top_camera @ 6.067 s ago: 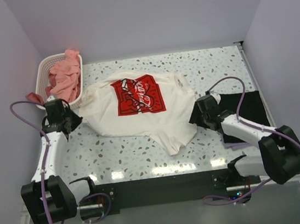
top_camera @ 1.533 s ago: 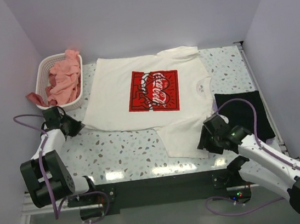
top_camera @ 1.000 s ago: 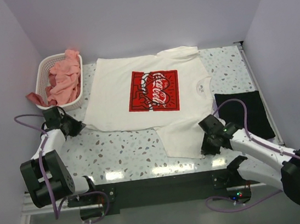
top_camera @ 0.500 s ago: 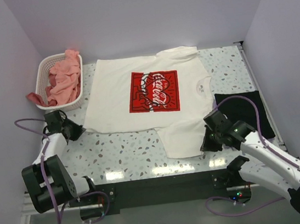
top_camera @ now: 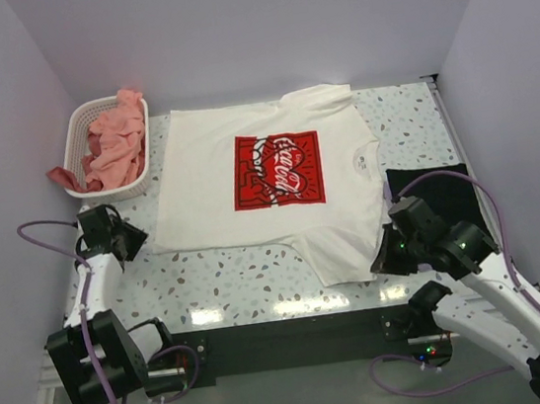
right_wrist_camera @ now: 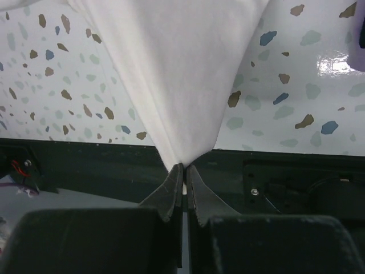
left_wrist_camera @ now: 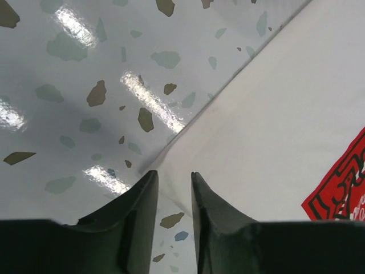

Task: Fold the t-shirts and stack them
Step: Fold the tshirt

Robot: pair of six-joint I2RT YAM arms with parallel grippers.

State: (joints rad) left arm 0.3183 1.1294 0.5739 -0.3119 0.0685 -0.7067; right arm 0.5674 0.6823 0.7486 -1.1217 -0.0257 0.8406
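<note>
Speckled tabletop (top_camera: 219, 268) carries the cream-white t-shirt (top_camera: 208, 185) spread flat mid-table. The right gripper (right_wrist_camera: 184, 168) is clamped on its near sleeve at the near edge. The left gripper (left_wrist_camera: 173, 174) stands parted and empty beside its near-left corner.

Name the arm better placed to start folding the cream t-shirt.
Right. The right gripper is shut on a sleeve of the cream t-shirt; the left gripper is open beside its corner, empty.

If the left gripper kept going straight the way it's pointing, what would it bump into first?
Most likely the cream-white t-shirt: its lower corner lies right ahead of the left gripper, whose jaws are slightly apart. Depth is hard to judge, so it might skim over the cloth.
</note>
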